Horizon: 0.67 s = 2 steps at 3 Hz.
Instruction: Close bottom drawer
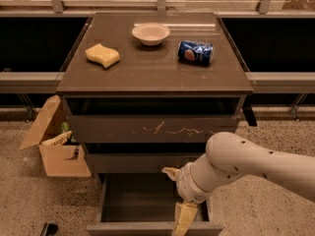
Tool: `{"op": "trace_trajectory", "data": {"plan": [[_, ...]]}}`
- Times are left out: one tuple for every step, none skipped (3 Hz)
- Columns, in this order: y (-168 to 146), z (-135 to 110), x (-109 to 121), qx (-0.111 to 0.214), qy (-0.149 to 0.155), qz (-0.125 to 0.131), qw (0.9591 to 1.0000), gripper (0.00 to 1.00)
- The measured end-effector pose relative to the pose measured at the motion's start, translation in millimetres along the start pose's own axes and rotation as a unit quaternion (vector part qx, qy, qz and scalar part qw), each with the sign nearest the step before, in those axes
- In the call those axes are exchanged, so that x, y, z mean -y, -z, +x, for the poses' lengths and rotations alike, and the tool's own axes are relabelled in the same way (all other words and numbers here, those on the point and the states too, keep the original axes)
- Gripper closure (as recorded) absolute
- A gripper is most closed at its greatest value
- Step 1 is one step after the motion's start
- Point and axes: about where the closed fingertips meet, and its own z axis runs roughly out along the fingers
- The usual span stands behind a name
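- Speckled floor (pixel 275 146) lies around a dark cabinet (pixel 147 77) that stands before a low ledge and window rails. A sponge (pixel 102 55), a bowl (pixel 150 33) and a blue can (pixel 195 52) lying on its side sit well apart on the cabinet's top.
- The bottom drawer (pixel 133 200) is pulled out toward the camera with its deep box open from above. Its flat front runs along the lower frame edge and is cut off there.
- The gripper (pixel 171 201) hangs over the drawer's right half with its fingers spread wide. One pale finger points left in front of the middle drawer front (pixel 128 162). The other points down across the drawer's front panel, and whether it touches cannot be told.
- The arm (pixel 246 163) hides the drawer's right wall and the right end of the middle front.
- A cardboard box (pixel 56 159), flap up, stands just beside the cabinet's left side, near the drawer's left edge.
- A small dark object (pixel 47 228) at the lower left is too cut off to make out.
- The left half of the drawer box is uncovered.
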Motion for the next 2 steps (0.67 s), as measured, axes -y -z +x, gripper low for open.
{"op": "trace_trajectory", "data": {"plan": [[-3,1,0,0.001,0.001,-0.002,1.0000,0.00],[-43,19,-4,0.015,0.017,-0.026,0.9994,0.00]]}}
